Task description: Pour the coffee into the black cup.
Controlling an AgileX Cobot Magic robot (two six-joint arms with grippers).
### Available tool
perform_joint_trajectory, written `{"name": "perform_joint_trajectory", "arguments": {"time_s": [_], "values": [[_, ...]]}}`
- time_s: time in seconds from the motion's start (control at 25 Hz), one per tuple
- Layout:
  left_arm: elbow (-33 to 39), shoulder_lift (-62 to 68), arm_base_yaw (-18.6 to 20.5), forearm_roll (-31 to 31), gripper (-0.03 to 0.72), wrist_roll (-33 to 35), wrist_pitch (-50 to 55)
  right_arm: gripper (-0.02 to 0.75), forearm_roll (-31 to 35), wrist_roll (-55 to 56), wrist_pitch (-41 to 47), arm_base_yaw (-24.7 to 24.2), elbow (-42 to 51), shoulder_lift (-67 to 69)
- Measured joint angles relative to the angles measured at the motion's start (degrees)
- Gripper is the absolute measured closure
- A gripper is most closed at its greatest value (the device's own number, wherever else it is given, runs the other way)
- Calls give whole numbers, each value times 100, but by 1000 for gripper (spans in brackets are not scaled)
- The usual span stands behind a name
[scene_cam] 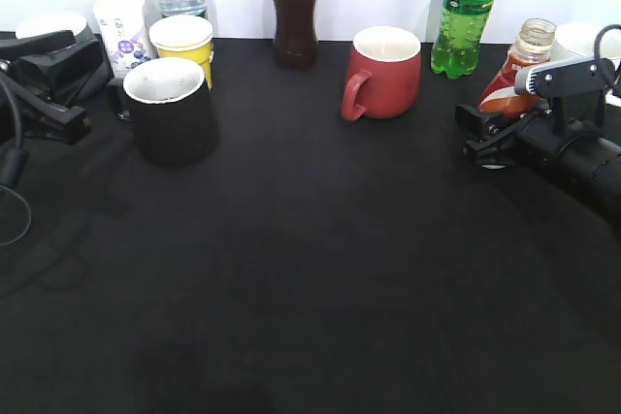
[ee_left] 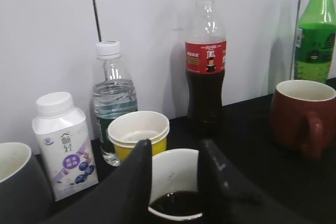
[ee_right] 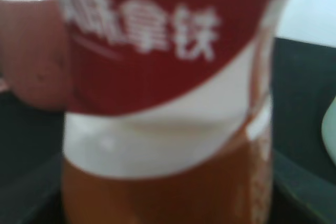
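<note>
So from the exterior view, your coffee (scene_cam: 521,70) is tilted, neck up, far right over the counter (scene_cam: 320,269), right gripper (scene_cam: 490,128) at its base. Left wrist: jaws apart, short of the black cup (ee_left: 176,192). Right wrist: blurry label fills everything, can't tell if the jaws are clamped.

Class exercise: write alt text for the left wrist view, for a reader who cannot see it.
The left gripper has its two dark fingers apart, short of a white-lined cup holding dark liquid. Behind it on the black table stand a yellow paper cup, a small milk bottle, a water bottle, a cola bottle, a dark red mug and a green soda bottle.
</note>
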Motion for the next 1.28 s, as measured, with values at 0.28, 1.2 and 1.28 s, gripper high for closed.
{"name": "perform_joint_trajectory", "arguments": {"time_s": [0.28, 1.2, 1.28], "values": [[0, -2, -5, 0, 449, -10, 33, 90, 29, -1, 320, 0, 206, -383], [-1937, -3624, -1554, 127, 219, -2138, 10126, 160, 560, 916, 9629, 754, -435, -5976], [-1943, -4337, -1604, 16, 220, -2051, 10810, 160, 590, 610, 10234, 754, -441, -7207]]}}
